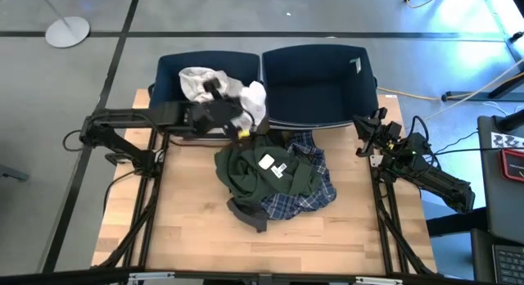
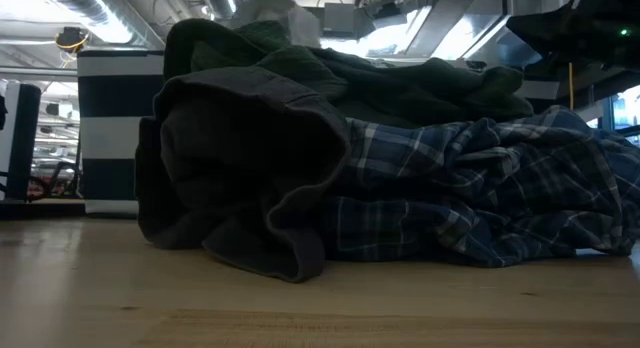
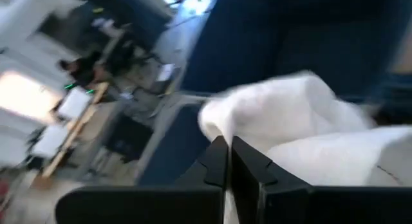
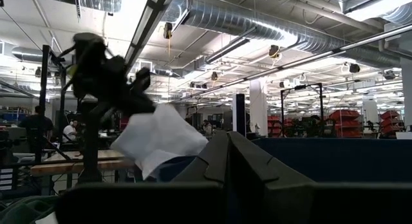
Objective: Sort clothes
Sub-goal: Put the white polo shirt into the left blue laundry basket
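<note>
Over the left navy bin (image 1: pixel 168 72), the left tool (image 1: pixel 233 113) hangs with its fingers together on a fold of the white garment (image 1: pixel 205 82). Most of that cloth lies in the bin, and one end trails over the near right corner toward the divide between the bins. In the left wrist view the white cloth bulges just past the shut fingers (image 3: pixel 217 163), so the tool looks clamped on it, with the bin wall close behind. The garment runs from far-left to near-right, and the tool sits at its middle. Just near of the tool, in the middle of the table (image 1: pixel 188 236), lies the pile: the dark green garment (image 1: pixel 262 170) with its white label on top, the blue-white plaid shirt (image 1: pixel 315 191) spreading out to the right beneath it, and the dark grey garment (image 1: pixel 250 213) poking out at the near edge. The right bin (image 1: pixel 319 72) looks empty. The right tool (image 1: pixel 364 133) waits with its fingers together at the right edge of the table, near that bin's corner. The left arm is nearer to the pile. Bare wood lies open left, right and near of the heap.
</note>
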`<state>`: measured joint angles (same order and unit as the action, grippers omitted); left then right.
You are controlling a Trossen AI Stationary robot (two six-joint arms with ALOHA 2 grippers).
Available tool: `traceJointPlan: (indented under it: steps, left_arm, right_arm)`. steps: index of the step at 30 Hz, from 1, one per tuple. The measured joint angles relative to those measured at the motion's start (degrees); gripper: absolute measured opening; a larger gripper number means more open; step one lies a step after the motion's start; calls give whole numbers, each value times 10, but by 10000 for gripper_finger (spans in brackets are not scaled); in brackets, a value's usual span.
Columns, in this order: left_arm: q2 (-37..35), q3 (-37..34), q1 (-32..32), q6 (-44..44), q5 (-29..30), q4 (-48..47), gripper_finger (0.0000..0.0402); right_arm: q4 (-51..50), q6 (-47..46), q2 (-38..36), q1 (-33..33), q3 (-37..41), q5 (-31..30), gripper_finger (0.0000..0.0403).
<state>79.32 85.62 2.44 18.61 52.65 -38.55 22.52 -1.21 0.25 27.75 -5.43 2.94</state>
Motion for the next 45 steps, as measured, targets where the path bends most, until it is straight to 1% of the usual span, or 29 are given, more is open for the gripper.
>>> traceJointPlan:
  steps: [4, 8, 12, 14, 17, 22, 25, 32, 34, 39, 43, 45]
  left_arm:
    - [-28, 5, 54, 9, 27, -4, 5]
    - [-45, 2, 131, -20, 27, -30, 2]
    - [-46, -9, 204, -47, 21, -74, 8]
    - [-45, -12, 238, -68, 3, -96, 8]
    - [-45, -24, 275, -109, -40, -112, 5]
    - [-45, -53, 313, -143, -125, -125, 7]
    - [-45, -72, 327, -154, -157, -126, 29]
    - [-45, -92, 354, -185, -170, -137, 113]
    - [-45, -92, 358, -192, -205, -136, 135]
    - [-49, -66, 355, -189, -338, -119, 176]
    - [-65, -53, 317, -196, -486, -46, 187]
    - [-69, -53, 279, -191, -535, -5, 187]
  right_arm:
    - [-2, 0, 0, 0, 0, 0, 19]
    - [-3, 0, 0, 0, 0, 0, 19]
    - [-3, 0, 0, 0, 0, 0, 19]
    - [-3, 1, 0, 0, 0, 0, 19]
    - [-3, 2, 0, 0, 0, -3, 19]
    - [-4, 2, 0, 0, 0, -8, 19]
    - [-4, 2, 0, 0, 0, -9, 19]
    - [-4, 2, 0, 0, 0, -9, 19]
    - [-4, 2, 0, 0, 0, -9, 19]
    - [-4, 2, 0, 0, 0, -9, 19]
    - [-4, 2, 0, 0, 0, -9, 19]
    - [-4, 2, 0, 0, 0, -9, 19]
